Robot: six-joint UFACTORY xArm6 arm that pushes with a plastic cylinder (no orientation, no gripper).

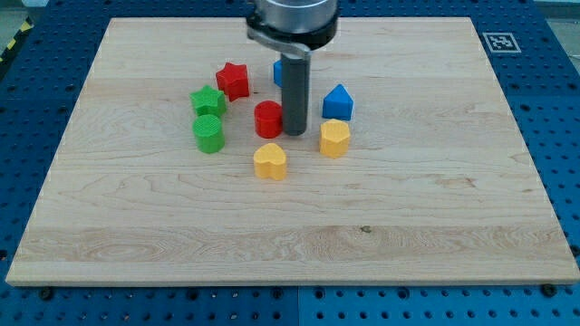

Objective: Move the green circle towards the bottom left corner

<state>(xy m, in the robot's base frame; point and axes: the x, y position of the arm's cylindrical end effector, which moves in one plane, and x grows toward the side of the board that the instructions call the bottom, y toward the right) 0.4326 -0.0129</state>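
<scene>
camera view: no gripper, just my tip (295,133) beside red circle (268,119). green circle (208,133) looks light, rigid, slidey; push its far-right side.

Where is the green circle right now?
The green circle sits left of the board's centre, just below the green star, with the red circle and my tip to its right.

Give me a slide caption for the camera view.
My tip rests beside the red circle, right of the green circle, on the board.
</scene>
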